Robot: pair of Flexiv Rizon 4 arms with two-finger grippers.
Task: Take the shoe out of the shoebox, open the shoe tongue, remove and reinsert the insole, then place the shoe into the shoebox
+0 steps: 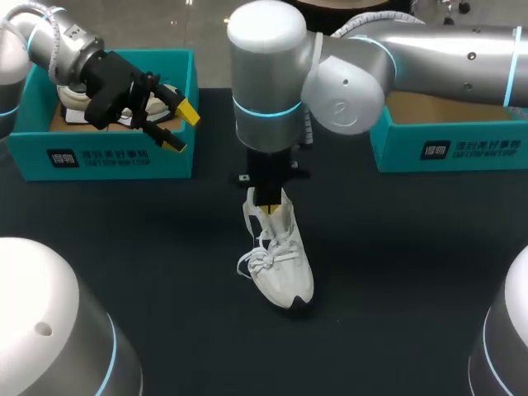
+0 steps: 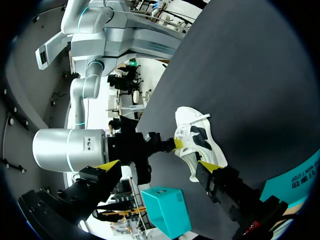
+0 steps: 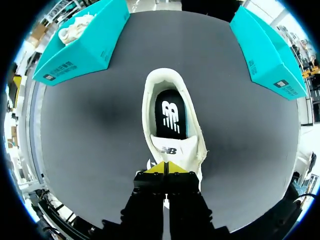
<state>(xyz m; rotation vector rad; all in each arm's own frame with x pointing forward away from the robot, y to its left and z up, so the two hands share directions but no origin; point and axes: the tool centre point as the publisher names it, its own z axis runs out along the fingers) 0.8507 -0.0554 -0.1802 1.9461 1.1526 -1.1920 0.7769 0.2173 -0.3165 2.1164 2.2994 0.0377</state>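
Observation:
A white shoe [image 1: 280, 260] lies on the black table [image 1: 412, 247] at the middle, toe toward the near edge. My right gripper [image 1: 268, 205] comes straight down on it. From the right wrist, its yellow tips [image 3: 167, 167] are pressed together, shut on the upper edge of the white tongue [image 3: 172, 147]. Ahead of them the black insole [image 3: 170, 117] shows inside the shoe's opening. My left gripper [image 1: 177, 124] hangs open and holds nothing above the left teal shoebox [image 1: 99, 157]. From the left wrist, the shoe [image 2: 200, 142] lies ahead between the spread fingers of the left gripper [image 2: 157, 167].
Another white shoe [image 1: 82, 103] lies inside the left shoebox. A second teal box [image 1: 450, 148] stands at the back right, under my right arm. Bare black tabletop surrounds the shoe on all sides.

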